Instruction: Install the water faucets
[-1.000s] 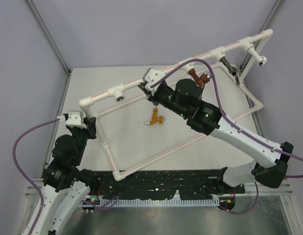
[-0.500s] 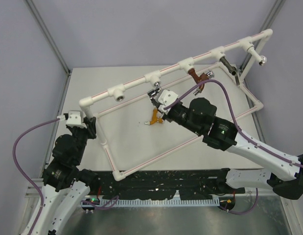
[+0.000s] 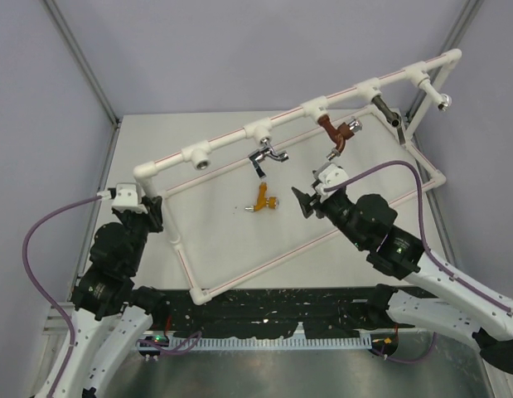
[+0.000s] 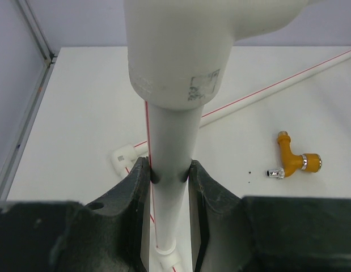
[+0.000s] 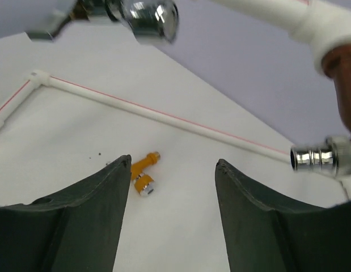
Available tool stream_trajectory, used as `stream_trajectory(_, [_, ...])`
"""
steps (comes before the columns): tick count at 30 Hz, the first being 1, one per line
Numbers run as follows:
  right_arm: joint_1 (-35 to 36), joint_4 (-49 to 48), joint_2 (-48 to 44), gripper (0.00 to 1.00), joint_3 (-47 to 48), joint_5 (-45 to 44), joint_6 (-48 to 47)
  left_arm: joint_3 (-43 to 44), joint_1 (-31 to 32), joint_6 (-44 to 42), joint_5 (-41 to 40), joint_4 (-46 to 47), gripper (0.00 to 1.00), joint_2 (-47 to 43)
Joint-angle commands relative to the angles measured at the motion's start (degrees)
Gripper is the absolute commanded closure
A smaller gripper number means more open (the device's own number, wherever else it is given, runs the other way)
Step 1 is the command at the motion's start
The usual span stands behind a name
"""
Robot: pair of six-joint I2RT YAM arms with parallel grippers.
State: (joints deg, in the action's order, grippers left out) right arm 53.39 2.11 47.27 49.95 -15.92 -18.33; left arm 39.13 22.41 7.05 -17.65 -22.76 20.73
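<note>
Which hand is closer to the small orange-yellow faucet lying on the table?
Right. The right hand hovers open just right of the orange-yellow faucet; the left hand grips the white pipe frame, far off to its left.

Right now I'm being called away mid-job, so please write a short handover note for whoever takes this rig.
Left gripper: fingers shut on the pipe frame's upright.
Right gripper: fingers open, empty, above the table.
Done: chrome faucet, red-brown faucet and dark grey faucet hang from the top rail's sockets; tightness unclear.
Left to do: orange faucet lies loose on the table; the leftmost socket is empty.
</note>
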Motion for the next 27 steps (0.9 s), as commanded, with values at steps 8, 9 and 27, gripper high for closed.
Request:
stream_trajectory(8, [-8.6,0.1,-23.6,0.26,-20.8,-13.9,21.0,8.3,-5.5,3.9,2.4,-0.3,1.00,16.3])
stream_trajectory(9, [-8.6,0.0,-25.3,0.26,-21.7,-15.1,21.3,9.3,-5.9,3.9,2.1,0.3,1.00,17.7])
stream_trajectory(27, [-8.6,-7.6,-55.3,0.05,-31.8,-30.4,5.5,7.7,-7.1,3.9,-2.3,-4.6,0.00,2.0])
